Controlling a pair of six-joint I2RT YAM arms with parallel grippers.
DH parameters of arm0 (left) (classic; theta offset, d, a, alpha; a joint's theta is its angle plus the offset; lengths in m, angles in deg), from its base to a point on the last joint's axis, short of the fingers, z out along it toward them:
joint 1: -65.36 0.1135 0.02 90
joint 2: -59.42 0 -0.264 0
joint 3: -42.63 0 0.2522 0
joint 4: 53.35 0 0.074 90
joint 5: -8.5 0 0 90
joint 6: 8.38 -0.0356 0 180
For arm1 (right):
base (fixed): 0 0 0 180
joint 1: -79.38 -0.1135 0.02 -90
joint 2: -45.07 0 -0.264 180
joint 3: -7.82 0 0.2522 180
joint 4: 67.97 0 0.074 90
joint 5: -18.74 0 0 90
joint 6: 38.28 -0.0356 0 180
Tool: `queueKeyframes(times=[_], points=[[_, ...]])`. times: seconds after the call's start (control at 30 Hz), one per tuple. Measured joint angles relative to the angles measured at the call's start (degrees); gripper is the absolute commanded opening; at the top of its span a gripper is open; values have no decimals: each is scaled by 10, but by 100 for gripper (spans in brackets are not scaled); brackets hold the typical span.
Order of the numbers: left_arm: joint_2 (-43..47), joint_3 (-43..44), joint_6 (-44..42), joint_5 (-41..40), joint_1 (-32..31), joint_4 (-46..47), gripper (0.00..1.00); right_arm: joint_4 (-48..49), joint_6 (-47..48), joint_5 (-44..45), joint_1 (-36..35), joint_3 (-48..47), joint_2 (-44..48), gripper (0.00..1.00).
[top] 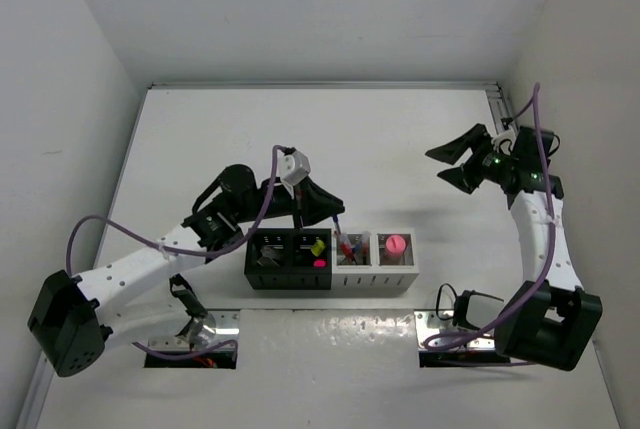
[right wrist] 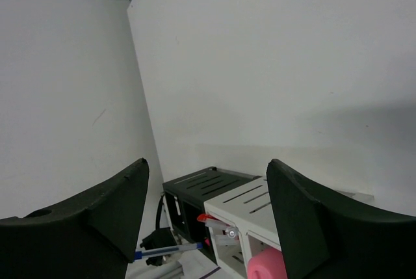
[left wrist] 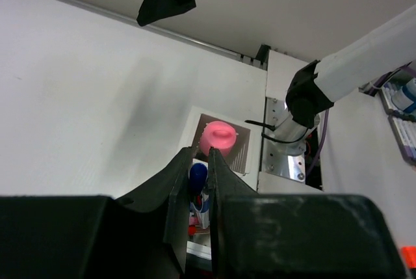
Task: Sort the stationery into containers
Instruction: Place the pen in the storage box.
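Four containers stand in a row on the table: two black bins (top: 288, 259) and two white bins (top: 375, 261). My left gripper (top: 337, 215) (left wrist: 202, 151) is shut on a blue pen (left wrist: 197, 176) (right wrist: 170, 250), which hangs tilted over the left white bin (right wrist: 250, 202), its lower end still above the red pens (top: 348, 247) (right wrist: 209, 216). A pink-capped glue stick (top: 396, 244) (left wrist: 219, 135) stands in the right white bin. Yellow and pink highlighters (top: 318, 249) lie in the right black bin. Pale items (top: 266, 257) lie in the left black bin. My right gripper (top: 457, 163) (right wrist: 207, 168) is open and empty, raised at the far right.
White walls enclose the table on the left, back and right. A metal rail (top: 492, 99) runs down the back right corner. Metal mounting plates (top: 455, 334) sit at the arm bases. A purple cable (top: 270, 189) loops over the left arm.
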Motion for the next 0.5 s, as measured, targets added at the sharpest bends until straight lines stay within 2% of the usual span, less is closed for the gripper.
queueKeyframes(times=[0.4, 0.5], points=[[-50, -38, -47, -18, -27, 15, 0, -2, 25, -14, -9, 1, -2, 72], [-62, -52, -47, -24, -30, 20, 3, -11, 46, -15, -9, 1, -7, 72]])
